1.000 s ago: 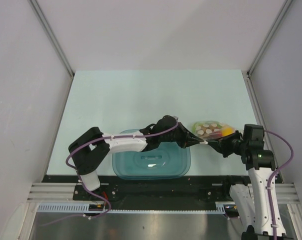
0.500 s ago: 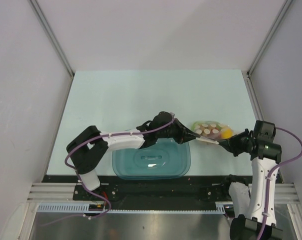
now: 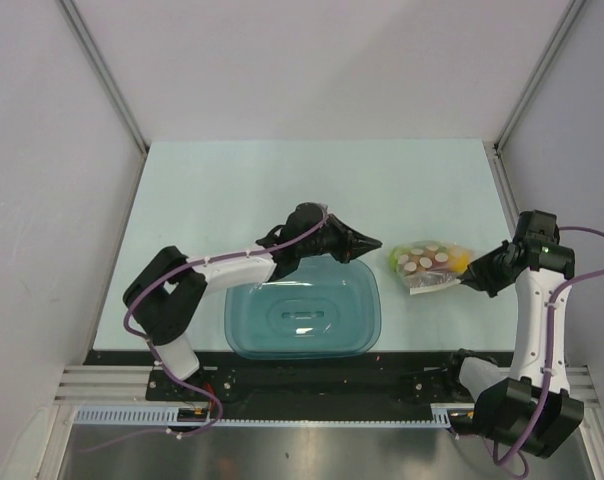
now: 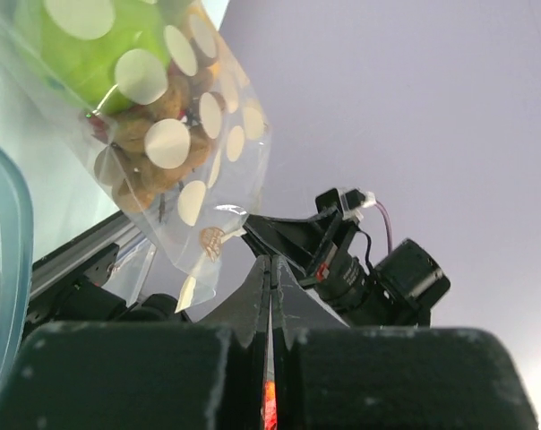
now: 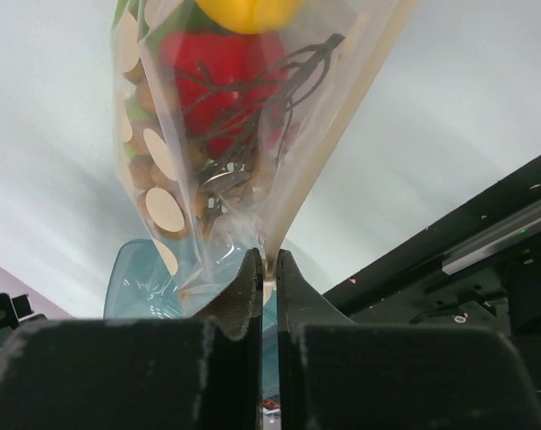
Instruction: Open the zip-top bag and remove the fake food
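Pale table [image 3: 282,190]: right pincer [image 5: 268,262] clenched on zip-top bag [image 5: 167,157] edge; left pincer [image 4: 270,264] clenched, empty, near bag.

A second ago the left gripper [image 3: 375,243] met the small clear plastic zip-top bag printed with white dots [image 3: 427,262] at its near corner. It has since let go and drawn back leftward and toward the far side, its fingers pressed together on nothing. The right gripper [image 3: 472,279] has swung out rightward, now pinching plastic at the bag's right end.
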